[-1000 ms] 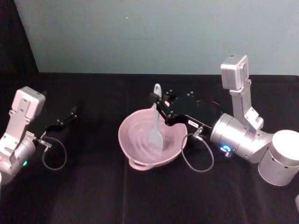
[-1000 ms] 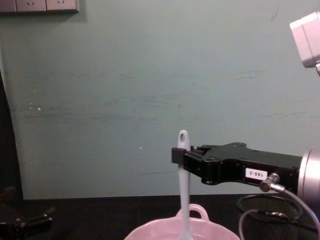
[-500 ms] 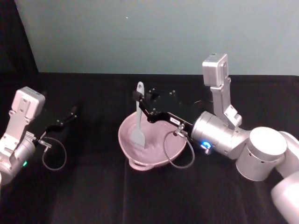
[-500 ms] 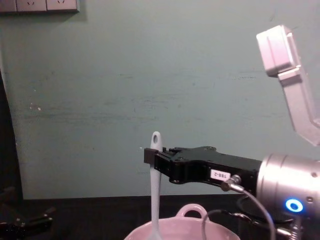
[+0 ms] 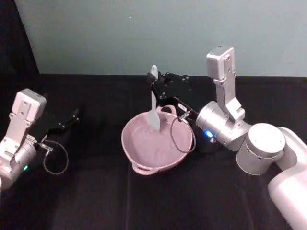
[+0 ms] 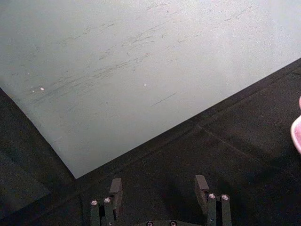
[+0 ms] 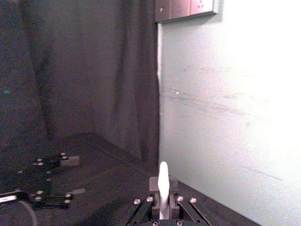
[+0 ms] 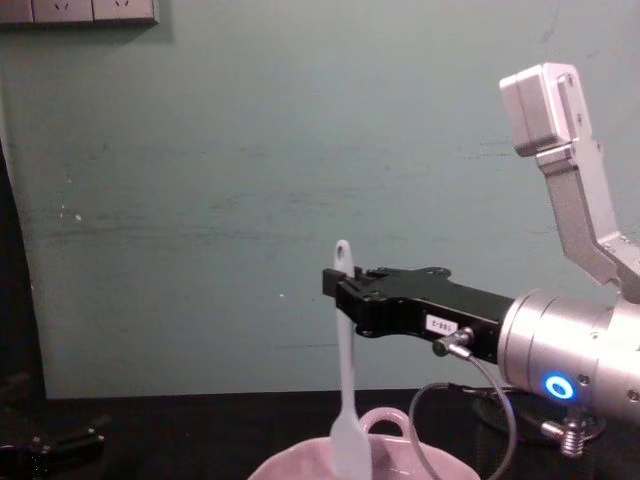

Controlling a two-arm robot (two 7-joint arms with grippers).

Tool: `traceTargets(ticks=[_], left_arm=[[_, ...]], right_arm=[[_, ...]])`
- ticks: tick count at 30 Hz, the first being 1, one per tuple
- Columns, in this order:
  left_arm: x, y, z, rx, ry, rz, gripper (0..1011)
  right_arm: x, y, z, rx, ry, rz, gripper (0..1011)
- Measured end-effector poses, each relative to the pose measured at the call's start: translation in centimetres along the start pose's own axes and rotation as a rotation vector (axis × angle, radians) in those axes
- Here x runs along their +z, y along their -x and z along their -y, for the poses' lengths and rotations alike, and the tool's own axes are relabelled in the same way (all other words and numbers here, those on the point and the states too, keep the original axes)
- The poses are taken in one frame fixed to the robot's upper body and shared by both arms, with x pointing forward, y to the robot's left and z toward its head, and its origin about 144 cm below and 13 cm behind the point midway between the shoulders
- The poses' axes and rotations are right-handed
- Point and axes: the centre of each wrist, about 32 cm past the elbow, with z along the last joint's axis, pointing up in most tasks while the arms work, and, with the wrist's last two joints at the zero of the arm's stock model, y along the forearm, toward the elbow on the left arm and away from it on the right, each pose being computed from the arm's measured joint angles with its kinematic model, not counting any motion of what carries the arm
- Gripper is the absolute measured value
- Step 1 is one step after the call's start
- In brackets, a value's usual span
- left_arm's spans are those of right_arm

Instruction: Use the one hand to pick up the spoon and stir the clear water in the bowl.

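Right gripper [image 5: 153, 85] is clamped tight on the spoon [image 5: 153, 117], gripping high on the handle just under the little hole. I've got it upright over the far side of the bowl [image 5: 127, 143], with the flat head hanging down inside the far rim. The clear water [image 5: 156, 149] lies in the bowl's bottom, though I can't tell whether the head touches it. Left gripper [image 5: 71, 118] sits well left of the bowl, jaws apart, holding nothing.

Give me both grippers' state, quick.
Left gripper: open, holding nothing.
Right gripper: shut on the spoon, over the bowl.
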Motion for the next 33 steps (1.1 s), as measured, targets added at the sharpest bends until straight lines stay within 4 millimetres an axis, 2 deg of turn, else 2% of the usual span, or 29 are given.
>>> traceTargets(ticks=[12,22,33], left_arm=[[0.0,0.0,0.0,0.0,0.0,0.0,1011],[0.0,0.0,0.0,0.0,0.0,0.0,1011],[0.0,0.0,0.0,0.0,0.0,0.0,1011]], right_arm=[[1.3,-1.3,2.5,-0.047,0.049,0.041,114],[2.7,-0.2,5.2,0.033,0.087,-0.016,114],[3.2,1.4,5.1,0.142,0.084,-0.099,114]])
